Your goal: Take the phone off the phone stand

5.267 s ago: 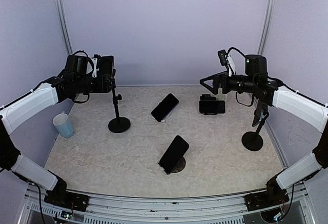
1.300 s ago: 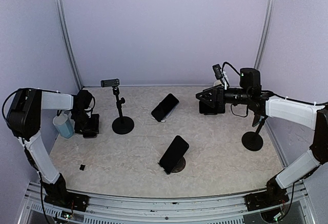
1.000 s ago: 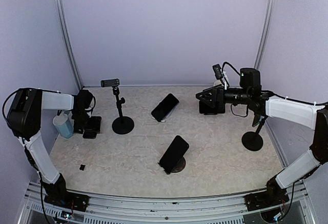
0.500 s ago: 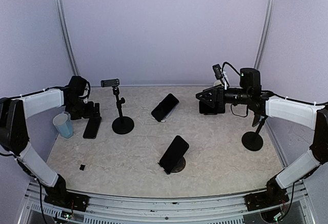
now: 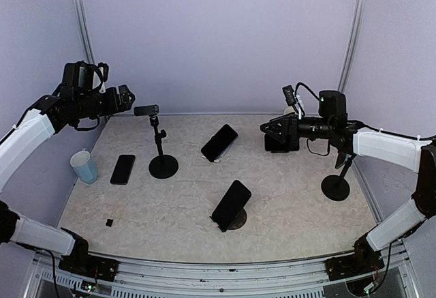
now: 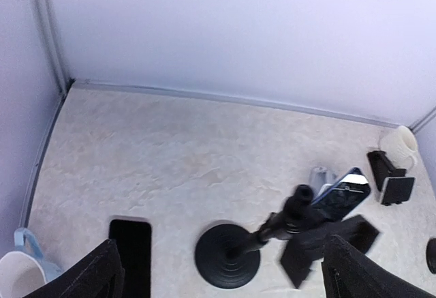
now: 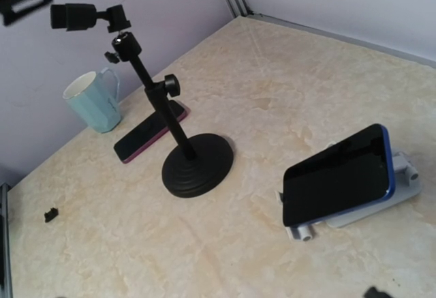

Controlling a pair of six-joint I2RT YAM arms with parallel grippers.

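A dark phone (image 5: 123,169) lies flat on the table between the cup and the black pole stand (image 5: 158,149), whose top clamp (image 5: 146,110) holds nothing. The phone also shows in the left wrist view (image 6: 130,247) and the right wrist view (image 7: 148,132). My left gripper (image 5: 126,98) is open and empty, high above the table, left of the clamp. My right gripper (image 5: 268,129) hovers at the back right, pointing left; its jaws look open and empty.
A blue-edged phone (image 5: 219,142) leans on a white stand. Another phone (image 5: 231,204) leans on a round stand near the front. A third (image 5: 281,141) stands behind my right gripper. A second pole stand (image 5: 336,187) is at right, and a pale blue cup (image 5: 84,166) at left.
My left gripper let go of the phone on the table beside the cup and rose up and back, open. The right arm has moved down a little.
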